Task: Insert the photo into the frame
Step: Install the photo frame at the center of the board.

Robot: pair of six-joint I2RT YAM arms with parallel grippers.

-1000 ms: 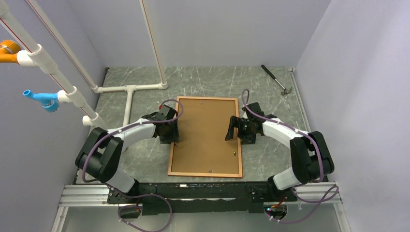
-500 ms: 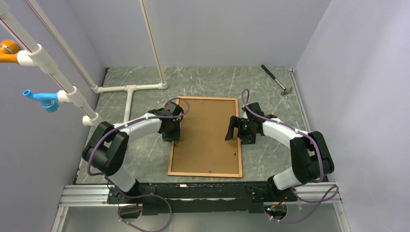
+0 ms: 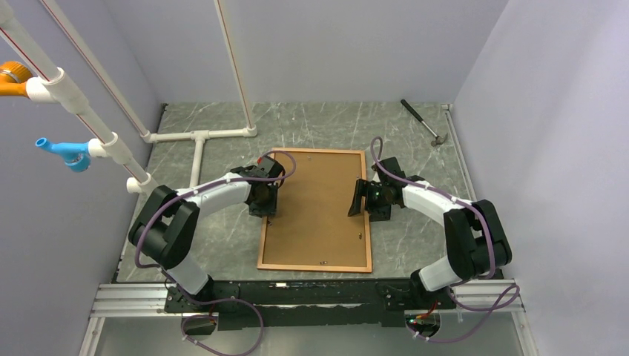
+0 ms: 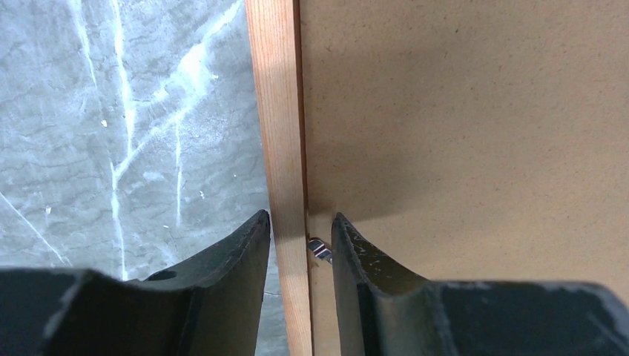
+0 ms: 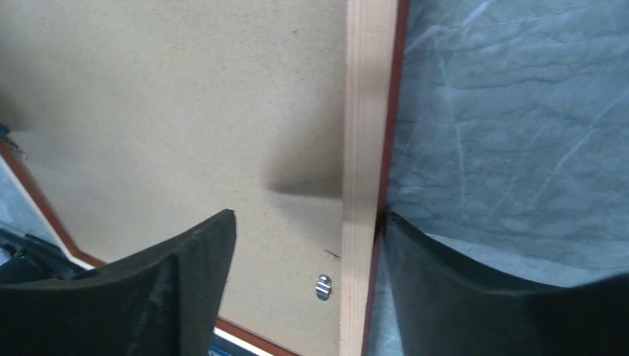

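The frame (image 3: 315, 267) lies back-up on the table with a brown fibreboard backing panel (image 3: 315, 215) filling it. The photo is hidden. My left gripper (image 3: 267, 209) straddles the left rail (image 4: 285, 148). Its jaws are narrow, the outer finger (image 4: 237, 259) close against the rail and the inner finger (image 4: 356, 259) on the panel beside a small metal clip (image 4: 320, 251). My right gripper (image 3: 357, 202) straddles the right rail (image 5: 363, 148) with jaws wide apart. Its outer finger (image 5: 445, 274) meets the rail's edge, its inner finger (image 5: 185, 259) hangs over the panel near another clip (image 5: 323, 287).
A hammer (image 3: 424, 122) lies at the far right corner. White pipes (image 3: 196, 141) run across the far left of the table and up the left wall, with a blue fitting (image 3: 63, 152) and an orange one (image 3: 11, 78).
My left gripper has turned slightly over the left rail and its jaws have narrowed. The right gripper's jaws have closed a little; the frame has not moved.
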